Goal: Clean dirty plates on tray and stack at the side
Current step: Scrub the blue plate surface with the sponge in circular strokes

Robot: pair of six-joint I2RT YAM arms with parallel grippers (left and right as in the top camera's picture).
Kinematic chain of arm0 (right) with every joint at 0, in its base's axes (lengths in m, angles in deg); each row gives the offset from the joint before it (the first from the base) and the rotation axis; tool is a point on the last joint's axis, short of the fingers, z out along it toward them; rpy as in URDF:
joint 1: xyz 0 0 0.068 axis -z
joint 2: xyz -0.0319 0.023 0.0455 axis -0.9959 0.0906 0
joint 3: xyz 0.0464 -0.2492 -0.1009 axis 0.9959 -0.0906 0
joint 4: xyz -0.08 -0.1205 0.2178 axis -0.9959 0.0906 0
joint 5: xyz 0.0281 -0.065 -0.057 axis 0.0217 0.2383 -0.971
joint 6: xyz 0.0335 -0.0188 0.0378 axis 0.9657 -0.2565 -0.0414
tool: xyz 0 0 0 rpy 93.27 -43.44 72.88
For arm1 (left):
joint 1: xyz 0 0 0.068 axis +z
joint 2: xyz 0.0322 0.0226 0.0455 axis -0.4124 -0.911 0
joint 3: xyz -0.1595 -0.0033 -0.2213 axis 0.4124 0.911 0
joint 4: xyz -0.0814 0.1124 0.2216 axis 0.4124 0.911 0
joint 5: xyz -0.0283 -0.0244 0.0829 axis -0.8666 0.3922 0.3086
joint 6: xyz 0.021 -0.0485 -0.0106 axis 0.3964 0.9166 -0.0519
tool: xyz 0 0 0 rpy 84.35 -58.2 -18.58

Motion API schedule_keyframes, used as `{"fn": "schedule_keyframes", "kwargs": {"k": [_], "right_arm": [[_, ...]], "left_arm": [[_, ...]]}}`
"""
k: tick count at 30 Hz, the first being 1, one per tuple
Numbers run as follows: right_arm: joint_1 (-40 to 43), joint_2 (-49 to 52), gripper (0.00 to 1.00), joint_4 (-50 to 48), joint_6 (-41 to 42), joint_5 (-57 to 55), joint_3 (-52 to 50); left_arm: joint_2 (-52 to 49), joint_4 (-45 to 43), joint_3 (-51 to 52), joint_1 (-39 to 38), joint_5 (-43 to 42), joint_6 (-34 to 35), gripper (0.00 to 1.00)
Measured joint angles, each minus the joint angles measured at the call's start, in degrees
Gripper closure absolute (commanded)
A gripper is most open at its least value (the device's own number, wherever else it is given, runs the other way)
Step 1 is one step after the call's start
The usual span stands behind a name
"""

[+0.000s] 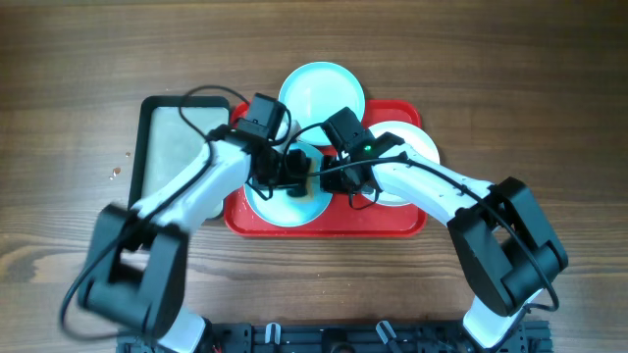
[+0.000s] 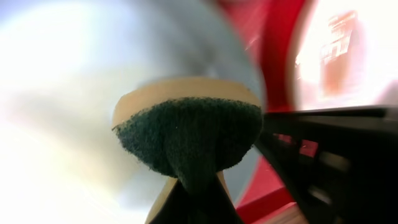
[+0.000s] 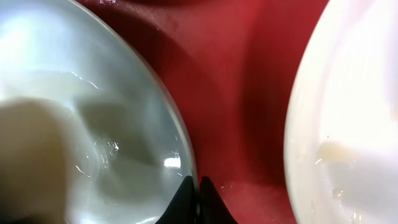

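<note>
Left pincer (image 1: pixel 292 175): clenched on sponge (image 2: pixel 186 134), held over near turquoise plate (image 1: pixel 285 208) on tray (image 1: pixel 324 225) (scrubbing, likely). Right pincer (image 3: pixel 198 198): clenched at that plate's rim, apparently steadying it. None stacked yet.

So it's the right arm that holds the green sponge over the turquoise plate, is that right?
Not quite. It is the left gripper that holds the green sponge over the turquoise plate; the left wrist view shows this. The right gripper is shut beside that plate's rim.
</note>
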Motion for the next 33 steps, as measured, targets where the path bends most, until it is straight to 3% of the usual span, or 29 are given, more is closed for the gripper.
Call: {"fn": "schedule_keyframes", "kwargs": {"k": [5,15,21,33], "right_arm": [[0.0,0.0,0.96,0.0,0.0,0.0,0.0],[0.0,0.0,0.96,0.0,0.0,0.0,0.0],[0.0,0.0,0.96,0.0,-0.2,0.0,0.0],[0.0,0.0,0.96,0.2,-0.2,-0.3,0.0]], "left_arm": [[7.7,6.3,-1.7,0.0,10.1,-0.2,0.96],[-0.1,8.2,-1.7,0.0,20.9,0.5,0.96],[-6.1,6.7,-1.7,0.0,22.8,3.5,0.96],[-8.4,4.4,-3.1,-4.4,22.5,4.4,0.96]]}}
